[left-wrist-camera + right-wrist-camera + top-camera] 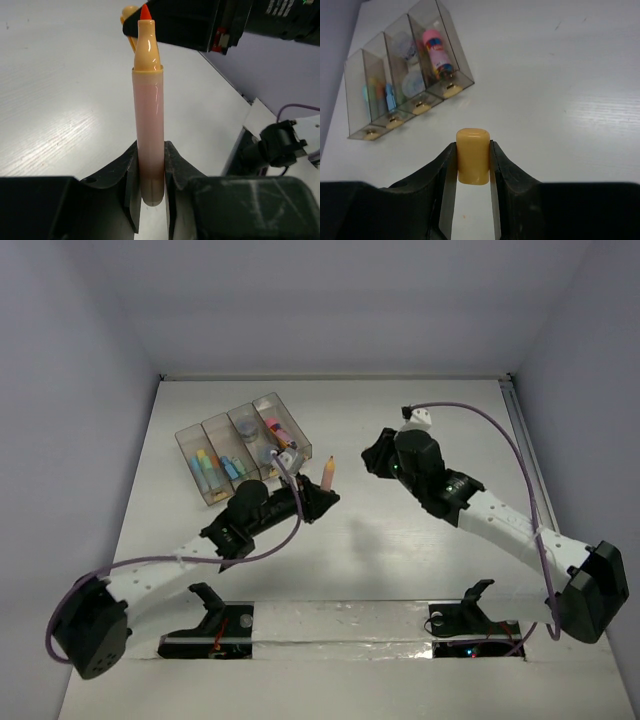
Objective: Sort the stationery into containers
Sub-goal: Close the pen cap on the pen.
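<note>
My left gripper [150, 172] is shut on an orange marker [148, 125] with no cap, its red tip pointing away. It holds it above the table just right of the tray; the marker also shows in the top view [328, 473]. My right gripper [472, 167] is shut on the marker's yellow-orange cap [473, 155], held above the table middle. In the top view this gripper [374, 462] is right of the marker. The clear smoky tray [190, 445] has four compartments holding coloured pens, erasers and grey pots; it also shows in the right wrist view [436, 30].
A raised strip with two black mounts [215, 612] runs along the near edge. A metal rail [522, 430] lines the table's right side. White walls enclose the back and sides.
</note>
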Available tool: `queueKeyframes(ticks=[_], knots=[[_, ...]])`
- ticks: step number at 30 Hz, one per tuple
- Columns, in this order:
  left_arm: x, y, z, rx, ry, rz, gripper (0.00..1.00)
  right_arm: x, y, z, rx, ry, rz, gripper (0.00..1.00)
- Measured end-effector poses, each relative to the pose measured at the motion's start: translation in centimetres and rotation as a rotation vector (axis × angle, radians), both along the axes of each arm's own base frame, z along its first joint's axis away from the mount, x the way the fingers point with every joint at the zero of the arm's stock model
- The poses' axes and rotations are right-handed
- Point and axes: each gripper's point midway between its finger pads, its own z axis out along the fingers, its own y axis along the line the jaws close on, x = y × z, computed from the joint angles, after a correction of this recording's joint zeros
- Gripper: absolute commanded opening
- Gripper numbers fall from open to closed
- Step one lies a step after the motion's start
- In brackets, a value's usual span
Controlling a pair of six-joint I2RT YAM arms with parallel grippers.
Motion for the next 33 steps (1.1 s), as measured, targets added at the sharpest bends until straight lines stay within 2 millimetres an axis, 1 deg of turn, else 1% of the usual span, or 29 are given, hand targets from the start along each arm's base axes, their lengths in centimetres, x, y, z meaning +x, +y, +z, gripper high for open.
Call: queueKeyframes(ticks=[1,2,7,10,13,16,17,20,27,33], knots=[[0.5,-0.6,-0.5,0.006,-0.01,0.001,0.0,0.8,-0.4,0.2,0.012,-0.007,-0.012,0.0],[1.4,-1.2,-1.4,0.018,-0.022,0.01,0.0,1.5,-0.7,0.2,0.023,-0.008,-0.021,0.0],[3.4,-2.4,-3.9,0.069,-0.059,0.024,0.0,4.2,-1.3,-0.3,0.081,0.011,-0.041,0.0],[3.9,-2.9,-5.1,0.09,-0.07,0.015,0.0,5.2,-1.1,0.3,0.134,0.007,-0.04,0.0],[4.0,-3.2,-5.0,0.081,-0.084,0.005,0.0,5.9,0.3,1.6,0.198,-0.01,-0.002,0.0],[3.9,-3.5,-4.2,0.056,-0.11,-0.006,0.0,6.1,1.7,2.3,0.246,-0.016,0.042,0.0],[3.9,-3.6,-3.8,0.044,-0.121,-0.01,0.0,6.3,2.3,2.2,0.263,-0.008,0.061,0.0],[4.0,-3.6,-3.7,0.038,-0.123,-0.015,0.0,6.1,3.0,1.9,0.277,0.009,0.087,0.0],[4.5,-3.2,-5.5,0.075,-0.077,0.002,0.0,5.4,4.3,2.3,0.281,0.008,0.125,0.0],[5.0,-2.8,-6.0,0.082,-0.061,0.019,0.0,4.8,5.1,2.2,0.26,-0.003,0.14,0.0]])
